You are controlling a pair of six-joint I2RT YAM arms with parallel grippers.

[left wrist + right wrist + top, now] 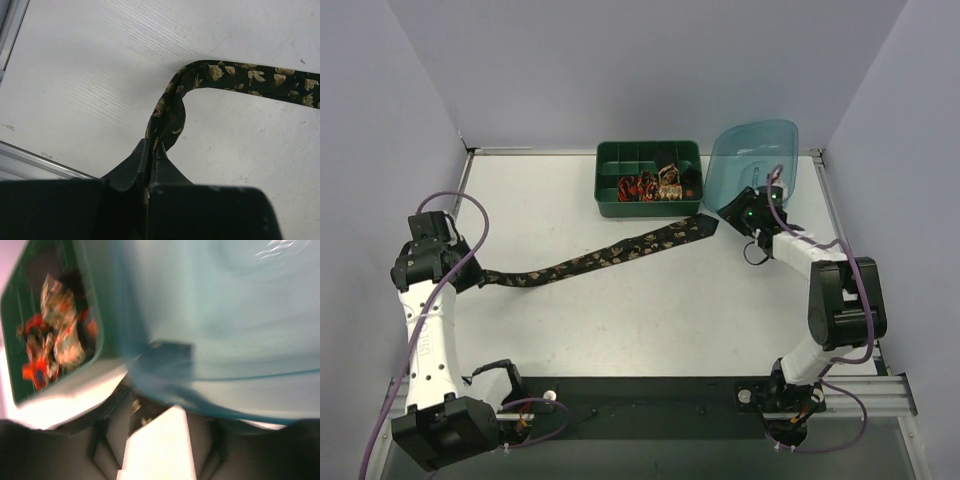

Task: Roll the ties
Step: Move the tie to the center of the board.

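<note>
**Top view.** The left gripper [470,273] is pinched shut on the narrow end of the long tie [610,253], a black strip with gold motifs. From those jaws the strip lies flat across the white table [650,320] and runs toward the far right. Its wide pointed tip ends just beside the right gripper [731,213]. That gripper sits low at the tip. The teal tub [760,145] is directly beyond it, and the green tray [616,160] is beyond it and to its left. Several rolled ties [655,185] with red and gold prints lie in the tray's nearer compartments. From this height I cannot tell how the right jaws stand.

**Left wrist view.** The 2 fingers [172,177] are pressed together with the long tie [167,117] clamped between them. The fabric is crumpled where it leaves the jaws. Ahead of them it bends to the right, flattens on the table [75,75], and runs out of the picture's right edge.

**Right wrist view.** The picture is heavily blurred. The right gripper [157,432] shows 2 dark fingers [100,440] standing apart, with bare white table between them and nothing clamped. Just ahead of the jaws is a dark scrap with gold flecks, which looks like the long tie [140,412] at its tip. It lies at the foot of the teal tub [225,315], too blurred to tell whether they touch. Ahead and to the left is the green tray [12,315], holding the rolled ties [55,340].
</note>
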